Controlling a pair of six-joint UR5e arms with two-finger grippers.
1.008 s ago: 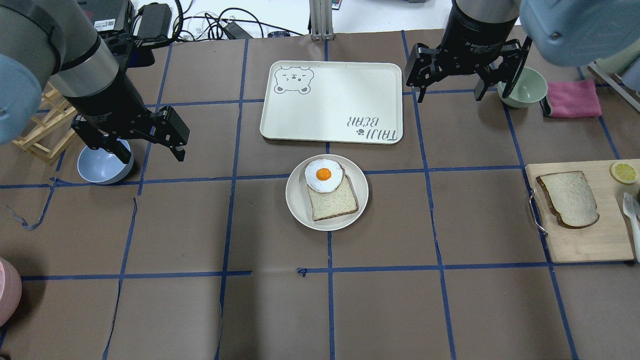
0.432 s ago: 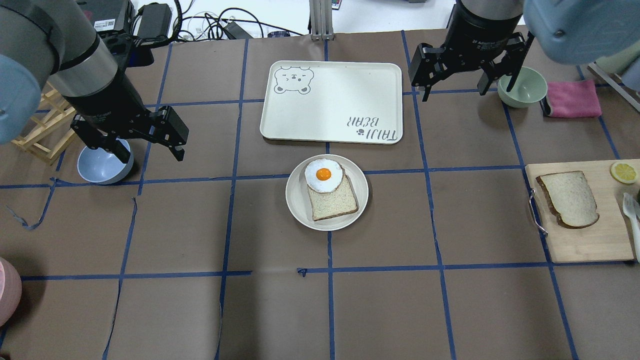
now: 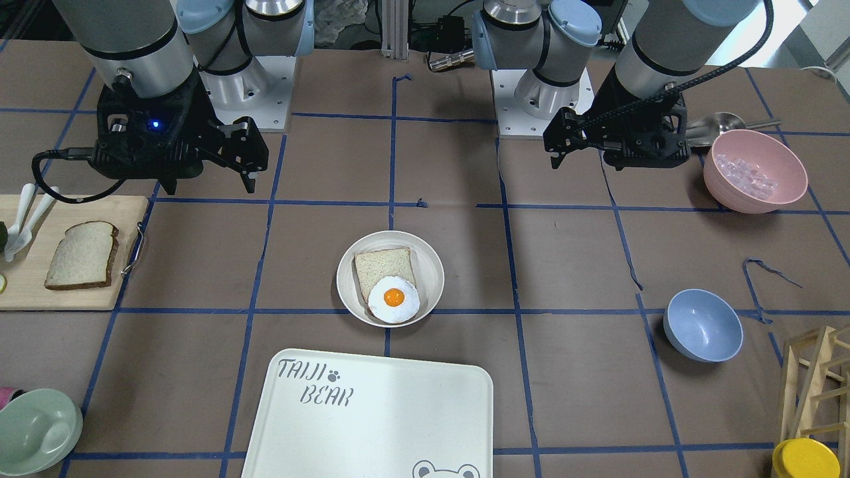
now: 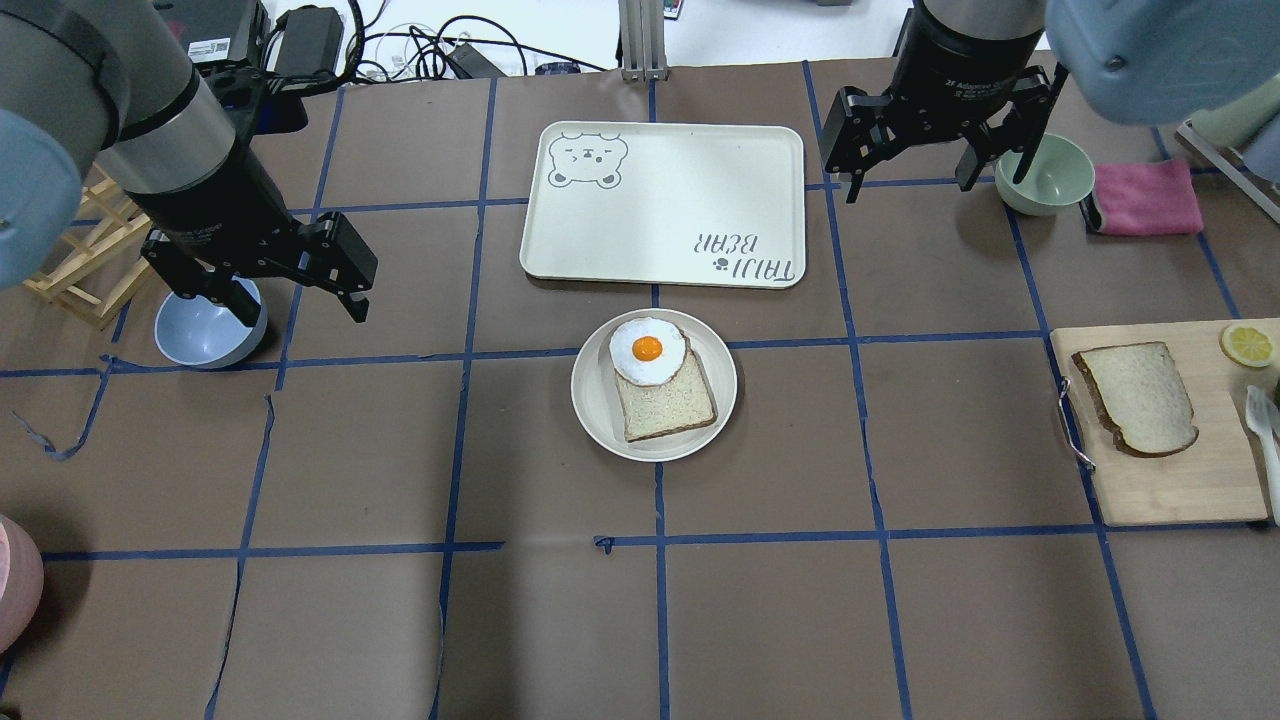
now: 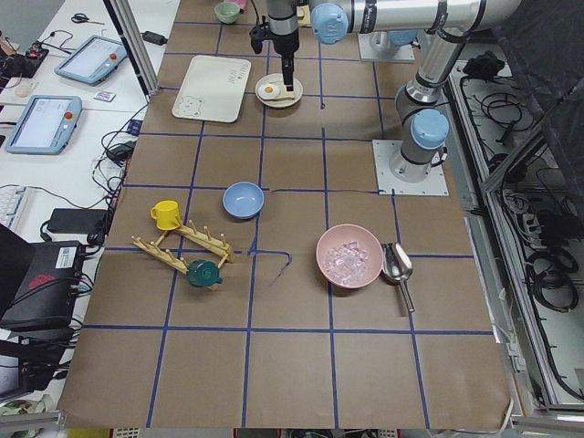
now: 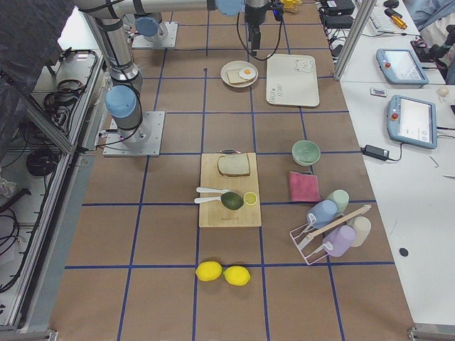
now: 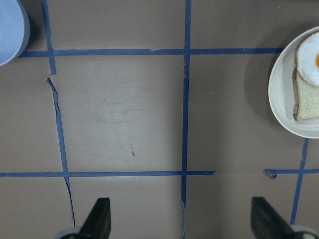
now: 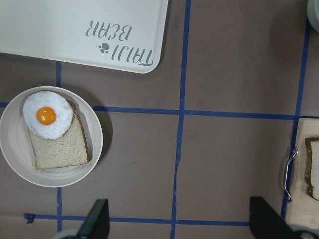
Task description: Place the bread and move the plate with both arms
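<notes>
The bread point(image 4: 1137, 398), thick with a dark crust, lies on a wooden cutting board point(image 4: 1180, 485) at the right; it also shows in the front view point(image 3: 83, 255). The cream plate point(image 4: 597, 405) sits mid-table and holds a paler slice point(image 4: 672, 405) with a fried egg point(image 4: 647, 350) on it. My left gripper point(image 4: 290, 300) is open and empty, hovering left of the plate near the blue bowl point(image 4: 205, 335). My right gripper point(image 4: 908, 190) is open and empty, hovering high beside the tray's right end. The right wrist view shows the plate point(image 8: 15, 154) and the bread's edge point(image 8: 313, 167).
The white TAIJI BEAR tray point(image 4: 665, 205) lies just beyond the plate. A green bowl point(image 4: 1050, 175) and a pink cloth point(image 4: 1145, 198) are at the far right. A wooden rack point(image 4: 80, 250) stands at the left edge. A pink bowl point(image 3: 754, 169) sits near the left arm.
My right gripper has shifted slightly toward the far edge of the table. The left arm, the plate and the bread have not moved.
</notes>
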